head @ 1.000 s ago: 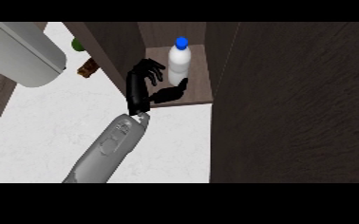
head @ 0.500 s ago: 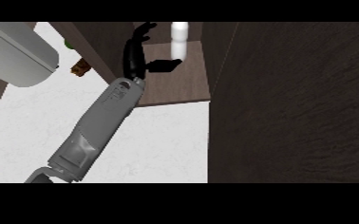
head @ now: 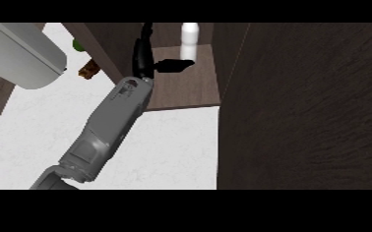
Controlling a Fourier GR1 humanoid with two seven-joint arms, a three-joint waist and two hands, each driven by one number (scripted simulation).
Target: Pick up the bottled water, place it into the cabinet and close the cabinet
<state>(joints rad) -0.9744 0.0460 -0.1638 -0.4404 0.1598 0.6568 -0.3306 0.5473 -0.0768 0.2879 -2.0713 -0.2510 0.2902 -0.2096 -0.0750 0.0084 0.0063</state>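
One spread black hand point(head: 149, 59) of ours stands just left of the upright white plastic water bottle point(head: 190, 34) in the dark wooden cabinet point(head: 181, 88).

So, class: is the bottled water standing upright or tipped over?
Upright. The bottled water stands on the cabinet shelf, clear of the hand.

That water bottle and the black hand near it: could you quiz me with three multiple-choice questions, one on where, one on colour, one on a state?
1. Where does the water bottle stand?
A. on the cabinet shelf
B. on the white counter
C. in the hand

2. What colour is the forearm?
A. red
B. grey
C. green

3. The hand is:
A. curled round the bottle
B. apart from the bottle, holding nothing
C. flat on the counter

A: bottle upright at the shelf's back. B: grey casing. B: the fingers aren't closed round the bottle.
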